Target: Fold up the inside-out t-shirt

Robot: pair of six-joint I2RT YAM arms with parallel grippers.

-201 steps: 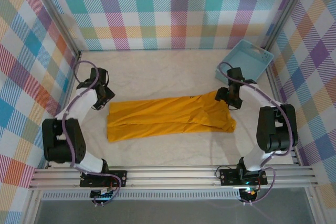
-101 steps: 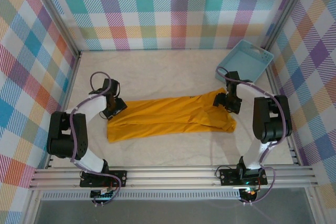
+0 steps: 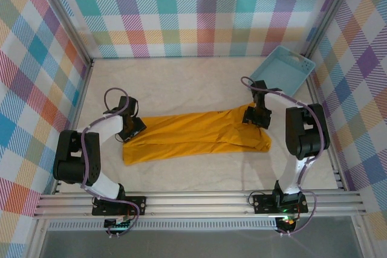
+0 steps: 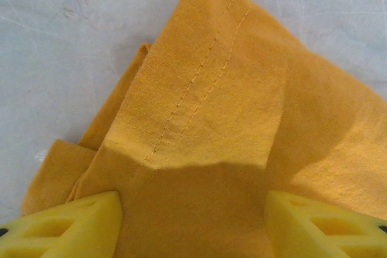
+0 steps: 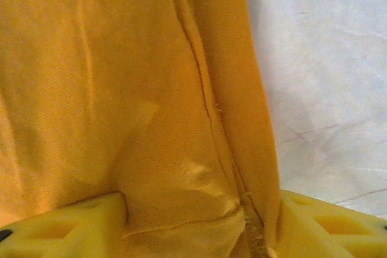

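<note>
The inside-out t-shirt (image 3: 199, 134) lies folded into a long mustard-orange band across the white table cover, left to right. My left gripper (image 3: 134, 129) is down on the band's upper left corner. In the left wrist view the hemmed corner of the shirt (image 4: 230, 101) runs between the two yellow fingers (image 4: 72, 228), and the left gripper (image 4: 193, 225) stands open astride it. My right gripper (image 3: 253, 118) rests on the upper right end. There the right gripper (image 5: 202, 225) is open, with bunched, seamed shirt cloth (image 5: 121, 89) filling the gap between its fingers (image 5: 326, 228).
A light blue basket (image 3: 283, 70) sits tilted in the far right corner, close behind the right arm. Checked walls and metal posts close in three sides. The white table cover (image 3: 181, 83) stretches behind the shirt and in front of it.
Both grippers have come inward and down onto the shirt's upper corners. The right jaws have narrowed around the cloth. The shirt itself has barely shifted.
</note>
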